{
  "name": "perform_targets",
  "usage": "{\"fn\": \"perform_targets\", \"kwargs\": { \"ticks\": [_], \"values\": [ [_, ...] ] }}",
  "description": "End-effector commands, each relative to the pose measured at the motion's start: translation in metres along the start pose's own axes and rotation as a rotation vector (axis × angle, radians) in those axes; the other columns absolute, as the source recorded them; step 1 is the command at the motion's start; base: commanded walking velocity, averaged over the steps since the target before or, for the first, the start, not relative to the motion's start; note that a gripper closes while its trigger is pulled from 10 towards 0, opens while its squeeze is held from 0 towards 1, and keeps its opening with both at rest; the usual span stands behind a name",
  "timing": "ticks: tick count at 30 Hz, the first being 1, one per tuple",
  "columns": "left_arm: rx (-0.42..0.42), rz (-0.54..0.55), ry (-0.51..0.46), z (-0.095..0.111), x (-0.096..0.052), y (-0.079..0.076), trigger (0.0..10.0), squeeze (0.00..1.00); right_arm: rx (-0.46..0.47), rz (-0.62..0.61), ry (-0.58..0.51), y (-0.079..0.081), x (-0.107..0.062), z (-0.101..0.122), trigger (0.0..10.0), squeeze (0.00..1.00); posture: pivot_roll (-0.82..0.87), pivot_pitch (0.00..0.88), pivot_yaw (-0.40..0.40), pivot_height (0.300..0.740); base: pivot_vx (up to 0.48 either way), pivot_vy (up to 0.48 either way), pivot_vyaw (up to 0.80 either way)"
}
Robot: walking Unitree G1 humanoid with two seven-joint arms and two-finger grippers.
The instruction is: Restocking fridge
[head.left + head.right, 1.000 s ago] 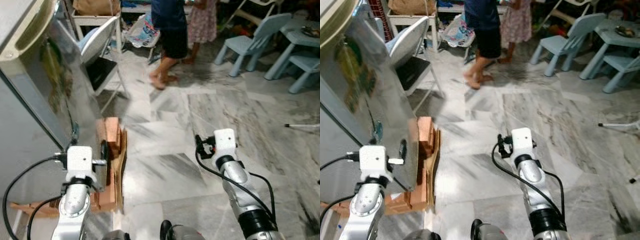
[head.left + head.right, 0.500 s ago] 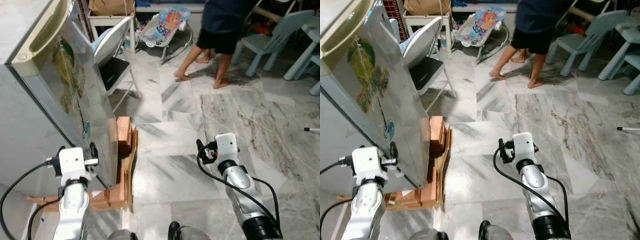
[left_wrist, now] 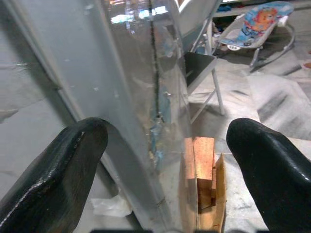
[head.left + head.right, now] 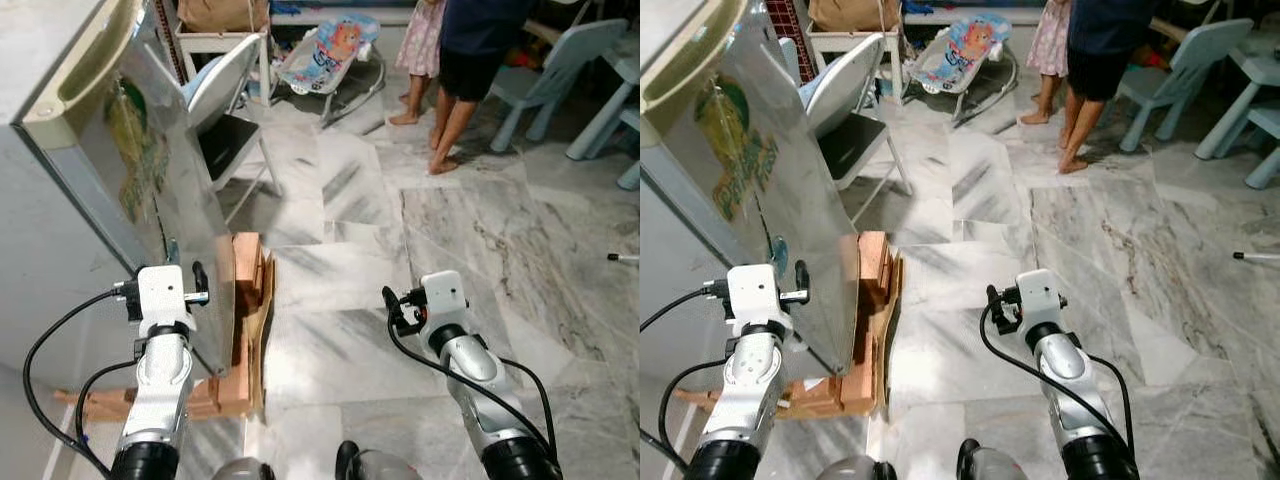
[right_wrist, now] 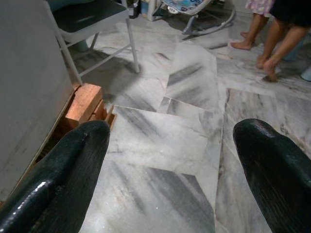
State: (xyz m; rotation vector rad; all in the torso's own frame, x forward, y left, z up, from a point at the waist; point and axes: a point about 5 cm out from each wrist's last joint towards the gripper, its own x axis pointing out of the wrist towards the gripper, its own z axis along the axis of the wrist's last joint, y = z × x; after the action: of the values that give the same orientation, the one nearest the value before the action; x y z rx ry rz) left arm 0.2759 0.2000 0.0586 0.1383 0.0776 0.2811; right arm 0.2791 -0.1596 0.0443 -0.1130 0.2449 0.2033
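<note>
Left wrist view: wooden blocks (image 3: 201, 167) beside fridge (image 3: 121, 97) corner.

Lived-in home, marble floor (image 4: 340, 260), silver fridge (image 4: 150, 190), baby bouncer (image 4: 330, 50), small blue chairs (image 4: 535, 75)

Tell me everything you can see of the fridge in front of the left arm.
The fridge stands at the robot's left: a tall silver cabinet with a shiny reflective side panel bearing a green and yellow sticker, and a cream-coloured top edge with a recessed handle. Its base rests on stacked reddish bricks and wooden pieces on the marble floor. The left gripper, jaws open, points at its corner edge, not touching it. A folding chair stands just behind it.
</note>
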Motion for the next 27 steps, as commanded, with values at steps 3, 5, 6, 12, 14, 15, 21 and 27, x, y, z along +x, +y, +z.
{"fn": "perform_targets", "kwargs": {
  "ticks": [3, 5, 6, 12, 14, 15, 21, 27],
  "values": [
    [0.014, 0.014, 0.031, -0.01, -0.006, 0.005, 10.0, 0.0, 0.009, 0.015, 0.004, 0.003, 0.001, 0.001, 10.0, 0.0, -0.03, 0.093, 0.007, 0.74, 0.0, 0.0, 0.0],
    [0.017, 0.029, 0.045, -0.014, -0.007, 0.006, 10.0, 0.0, 0.01, 0.017, 0.004, 0.003, 0.001, 0.001, 10.0, 0.0, -0.03, 0.092, 0.006, 0.74, 0.0, 0.0, 0.0],
    [0.022, 0.038, 0.051, -0.016, -0.008, 0.007, 10.0, 0.0, 0.01, 0.018, 0.003, 0.004, 0.001, 0.002, 10.0, 0.0, -0.03, 0.094, 0.006, 0.74, 0.0, 0.0, 0.0],
    [0.014, 0.03, 0.035, -0.013, -0.002, 0.007, 10.0, 0.0, 0.011, 0.024, 0.004, 0.005, 0.002, 0.002, 10.0, 0.0, -0.03, 0.094, 0.001, 0.74, 0.0, 0.0, 0.0],
    [0.009, 0.012, 0.022, -0.009, 0.003, 0.005, 10.0, 0.0, 0.006, 0.028, 0.009, 0.005, 0.002, 0.001, 10.0, 0.0, -0.03, 0.093, 0.002, 0.74, 0.0, 0.0, 0.0],
    [0.009, 0.006, 0.017, -0.007, 0.004, 0.004, 10.0, 0.0, 0.004, 0.028, 0.012, 0.005, 0.002, 0.001, 10.0, 0.0, -0.03, 0.093, 0.002, 0.74, 0.0, 0.0, 0.0],
    [0.013, -0.023, -0.017, 0.005, 0.019, -0.003, 10.0, 0.0, 0.005, 0.021, 0.017, 0.005, 0.001, -0.001, 10.0, 0.0, -0.04, 0.091, 0.011, 0.74, 0.0, 0.0, 0.0],
    [0.035, -0.093, -0.061, 0.013, 0.021, -0.013, 10.0, 0.0, 0.006, 0.021, 0.013, 0.006, 0.001, -0.001, 10.0, 0.0, -0.04, 0.09, 0.015, 0.74, 0.0, 0.0, 0.0]
  ]
}}
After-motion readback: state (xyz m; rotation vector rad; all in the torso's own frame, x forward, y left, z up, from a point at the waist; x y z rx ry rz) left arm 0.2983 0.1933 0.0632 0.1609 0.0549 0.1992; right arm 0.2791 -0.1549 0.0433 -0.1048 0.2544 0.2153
